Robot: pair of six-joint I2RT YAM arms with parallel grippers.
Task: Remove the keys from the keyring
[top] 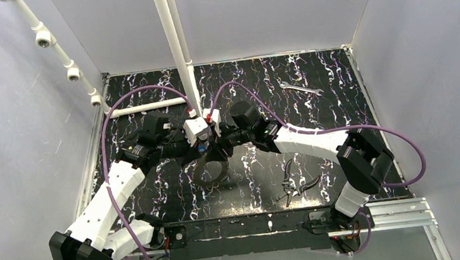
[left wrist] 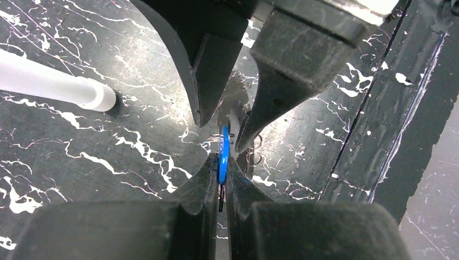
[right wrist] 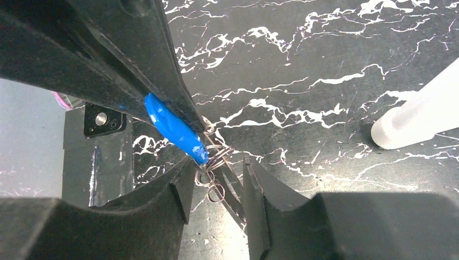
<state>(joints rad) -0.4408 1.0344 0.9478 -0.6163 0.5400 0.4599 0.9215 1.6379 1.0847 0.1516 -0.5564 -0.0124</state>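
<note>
Key (left wrist: 222,154), blue-headed, sat edge-on between the fingers of the left gripper (left wrist: 219,169), which were closed tight on the head. Thin wire loops (right wrist: 215,162) hung at the end of the key's blue head, in the narrow gap between the fingers of the right gripper (right wrist: 216,181); I could not tell whether those fingers pinched the loops or only flanked them. From above, both grippers met tip to tip at mid-table (top: 339,100), with the grey keyring (top: 200,177) just on their near side. A white pipe (left wrist: 54,86) stood nearby. Pliers (top: 296,184) lay to the right, a wrench (top: 300,89) further back.
</note>
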